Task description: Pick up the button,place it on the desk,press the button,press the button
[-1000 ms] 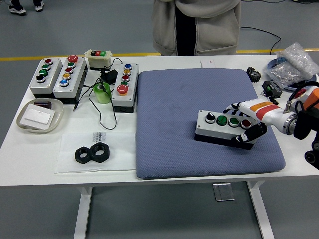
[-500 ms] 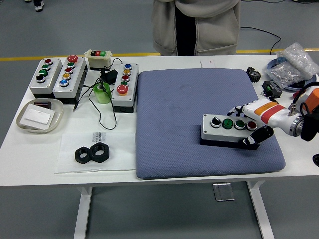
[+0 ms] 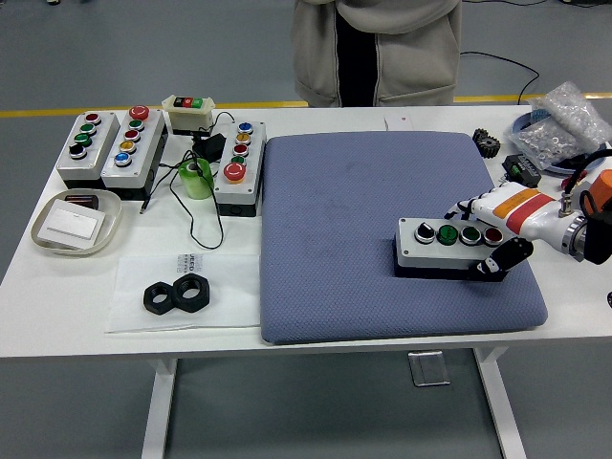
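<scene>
A grey button box with a black knob, two green buttons and a red button lies on the blue pad, near its right side. My right hand is shut on the box's right end, white fingers behind it and the black thumb in front. The box looks level, low over or on the pad; I cannot tell which. The left arm is out of sight.
Three more button boxes and a small switch box stand at the back left with a green tape roll. A dish and two black nuts lie front left. Bagged parts sit back right. A person stands behind the table.
My right hand has carried the button box to the right and slightly back across the pad, and the box has levelled out from a tilt.
</scene>
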Controlling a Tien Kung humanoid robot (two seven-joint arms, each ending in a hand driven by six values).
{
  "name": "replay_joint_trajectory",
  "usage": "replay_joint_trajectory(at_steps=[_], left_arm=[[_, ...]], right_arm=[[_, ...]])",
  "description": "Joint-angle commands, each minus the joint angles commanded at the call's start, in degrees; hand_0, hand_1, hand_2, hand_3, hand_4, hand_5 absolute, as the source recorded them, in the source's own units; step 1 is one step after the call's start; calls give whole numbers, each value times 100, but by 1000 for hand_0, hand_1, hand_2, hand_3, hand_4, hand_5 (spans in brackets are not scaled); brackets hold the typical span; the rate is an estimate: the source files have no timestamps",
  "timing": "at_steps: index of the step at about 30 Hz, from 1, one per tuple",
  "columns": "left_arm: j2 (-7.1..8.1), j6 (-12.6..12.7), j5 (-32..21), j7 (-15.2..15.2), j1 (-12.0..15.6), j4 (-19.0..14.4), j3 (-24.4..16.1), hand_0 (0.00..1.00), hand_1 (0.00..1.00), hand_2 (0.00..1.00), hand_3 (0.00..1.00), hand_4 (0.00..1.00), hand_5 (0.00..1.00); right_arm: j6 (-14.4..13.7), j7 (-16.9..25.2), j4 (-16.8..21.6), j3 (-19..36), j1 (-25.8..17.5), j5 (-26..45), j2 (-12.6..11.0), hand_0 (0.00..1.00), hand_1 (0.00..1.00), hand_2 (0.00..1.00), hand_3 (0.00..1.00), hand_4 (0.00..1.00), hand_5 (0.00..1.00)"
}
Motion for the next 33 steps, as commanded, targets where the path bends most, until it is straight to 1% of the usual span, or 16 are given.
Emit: replay_joint_trajectory(at_steps=[3,4,9,10,15,16,21,22,27,28,33], left_arm=[[2,-2,-7,-3,4,-2,8,714,830,889,834,647,998],[2,-2,-9,-4,4,-2,9,713,830,888,834,648,998],[-3,-1,15,6,13,-4,-6,713,830,888,834,648,998],[-4,-2,17,7,15,-5,-6,711,830,889,833,648,998],[-4,-10,41,14,23,-4,-13,711,830,889,833,648,998],[-6,-11,46,15,26,-4,-17,711,830,886,833,647,998],[-12,-5,87,28,55,-2,-39,711,830,886,833,647,998],[-13,-4,92,30,60,-2,-42,711,830,887,832,649,998],[-18,2,150,50,85,0,-78,711,830,887,832,649,998],[-19,4,166,54,88,0,-89,710,829,885,832,650,998],[-18,1,158,45,100,1,-80,710,829,885,832,650,998]], right_arm=[[3,0,2,7,11,-79,2,555,567,626,836,789,44],[2,-1,2,10,11,-82,3,555,575,641,849,787,19],[58,-15,3,-1,-3,-43,23,555,575,641,849,787,19],[70,-17,-5,-8,-8,-26,27,561,577,713,937,796,23],[122,22,7,19,-46,120,13,561,577,713,937,796,23],[123,45,14,17,-49,169,9,627,678,928,998,911,29],[-21,131,67,28,-104,346,-18,627,678,928,998,911,29],[-57,142,74,36,-116,363,-22,713,760,991,998,948,28],[-227,215,42,39,-128,441,-2,713,760,991,998,948,28],[-250,214,31,36,-124,424,10,904,863,998,998,946,19],[-351,151,37,134,-172,270,22,904,863,998,998,946,19]])
